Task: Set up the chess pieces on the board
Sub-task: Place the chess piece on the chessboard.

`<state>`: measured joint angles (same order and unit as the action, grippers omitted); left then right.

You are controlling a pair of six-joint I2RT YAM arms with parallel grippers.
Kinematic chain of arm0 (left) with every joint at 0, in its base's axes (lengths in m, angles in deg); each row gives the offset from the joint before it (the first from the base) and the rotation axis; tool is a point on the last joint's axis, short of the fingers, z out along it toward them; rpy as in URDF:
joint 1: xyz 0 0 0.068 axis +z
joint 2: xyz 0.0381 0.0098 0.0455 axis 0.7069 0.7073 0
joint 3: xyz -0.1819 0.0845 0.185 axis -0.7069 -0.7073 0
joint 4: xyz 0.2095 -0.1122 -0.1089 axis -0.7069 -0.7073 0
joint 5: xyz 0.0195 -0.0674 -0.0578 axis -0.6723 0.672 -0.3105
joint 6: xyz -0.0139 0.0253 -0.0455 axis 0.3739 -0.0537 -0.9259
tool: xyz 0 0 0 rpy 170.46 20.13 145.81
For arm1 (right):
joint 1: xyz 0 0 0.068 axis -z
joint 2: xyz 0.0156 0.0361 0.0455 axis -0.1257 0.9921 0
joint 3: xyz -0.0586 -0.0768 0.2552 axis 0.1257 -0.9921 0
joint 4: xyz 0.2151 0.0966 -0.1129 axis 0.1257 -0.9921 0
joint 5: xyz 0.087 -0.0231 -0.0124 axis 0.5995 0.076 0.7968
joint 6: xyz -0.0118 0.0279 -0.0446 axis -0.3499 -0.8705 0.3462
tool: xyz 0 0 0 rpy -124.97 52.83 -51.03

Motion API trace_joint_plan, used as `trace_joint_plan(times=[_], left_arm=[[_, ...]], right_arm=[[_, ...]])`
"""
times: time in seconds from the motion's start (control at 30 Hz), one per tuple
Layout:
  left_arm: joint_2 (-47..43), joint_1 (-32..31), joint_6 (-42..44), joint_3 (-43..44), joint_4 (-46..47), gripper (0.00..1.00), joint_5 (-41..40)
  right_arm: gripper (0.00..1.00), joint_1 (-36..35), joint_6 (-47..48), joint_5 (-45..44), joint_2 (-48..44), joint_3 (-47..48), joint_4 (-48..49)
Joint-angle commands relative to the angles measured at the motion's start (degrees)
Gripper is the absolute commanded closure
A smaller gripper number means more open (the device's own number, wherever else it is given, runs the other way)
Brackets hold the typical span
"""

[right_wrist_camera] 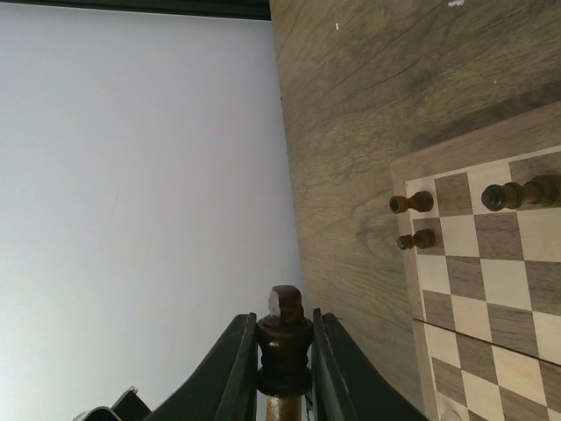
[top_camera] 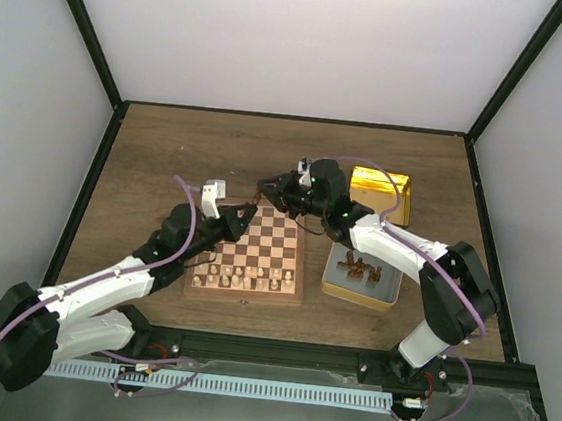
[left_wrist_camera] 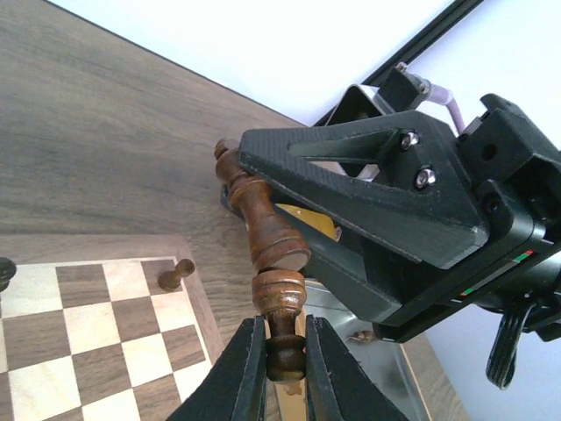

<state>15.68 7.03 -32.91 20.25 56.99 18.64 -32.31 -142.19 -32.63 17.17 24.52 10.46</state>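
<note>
- Clamping the knobbed end of a dark chessman [left_wrist_camera: 263, 224], the left gripper [left_wrist_camera: 285, 326] has both fingers pressed tight against the wood, with no gap on either side.
- The right gripper [right_wrist_camera: 282, 320] is clenched on the same length of turned wood from the opposite end. In its wrist view a rounded dark head pokes out just past the fingertips.
- A groove shows midway along the wood in the left wrist view. Whether this is one long piece or two butted base to base cannot be told.
- The gripped wood hangs tilted in the air at the far edge of the board [top_camera: 276, 238], over the table [top_camera: 167, 148] and not on any square.
- Two dark pawns [right_wrist_camera: 412, 203] stand upright side by side near a far corner of the board, and a taller dark piece [right_wrist_camera: 521, 195] stands near them.
- Pale chessmen [top_camera: 243, 281] are lined up along the near side of the board.
- More loose dark chessmen [top_camera: 358, 270] lie heaped in an open tin tray [top_camera: 362, 298] just beside the board on the right arm's side.
- A gold rectangular tin [top_camera: 383, 193] lies farther back on the table, behind that tray and partly hidden by the right arm.
</note>
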Motion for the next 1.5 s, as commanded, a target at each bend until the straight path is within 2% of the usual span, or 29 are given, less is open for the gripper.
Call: trace_joint_plan(times=[0.0,0.13,0.27,0.43,0.57,0.7,0.93,1.1,1.27,1.47], left_arm=[[-1.65,-0.02,2.52,2.36,-6.01,0.96,-2.27],[-3.42,1.25,6.12,5.23,-16.88,0.96,-3.07],[-2.57,6.14,10.79,11.67,-32.89,0.96,0.96],[7.6,16.34,21.22,23.23,-57.87,0.96,9.61],[14.46,19.35,26.79,28.61,-67.07,0.96,13.78],[18.81,19.32,30.13,32.17,-71.4,0.96,13.71],[26.63,18.26,31.54,34.8,-74.81,0.96,3.77],[31.88,17.95,31.91,41.53,-75.78,0.96,-1.39],[37.58,17.83,33.82,47.24,-77.84,0.95,-1.59],[41.24,17.7,35.26,49.14,-78.06,0.94,0.72]], right_arm=[[0.9,-0.46,2.5,-3.32,-0.15,1.59,-0.34],[0.9,-0.46,7.53,-10.46,-1.75,0.66,-2.08],[0.89,-0.38,15.35,-17.96,-4.49,-0.1,-4.98],[0.89,-0.37,20.4,-25.46,-9.21,-3.33,-8.13],[0.89,-0.37,21.78,-28.75,-12.23,-5.92,-10.05],[0.89,-0.38,22.07,-29.73,-13.89,-7.77,-11.05],[0.89,-0.4,22.04,-29.41,-14.33,-9.58,-11.47],[0.89,-0.37,21.95,-28.69,-13.85,-9.99,-11.17],[0.89,-0.37,22.21,-28.43,-13.99,-9.9,-11.05],[0.89,-0.37,23.04,-29.13,-14.67,-9.45,-11.36]])
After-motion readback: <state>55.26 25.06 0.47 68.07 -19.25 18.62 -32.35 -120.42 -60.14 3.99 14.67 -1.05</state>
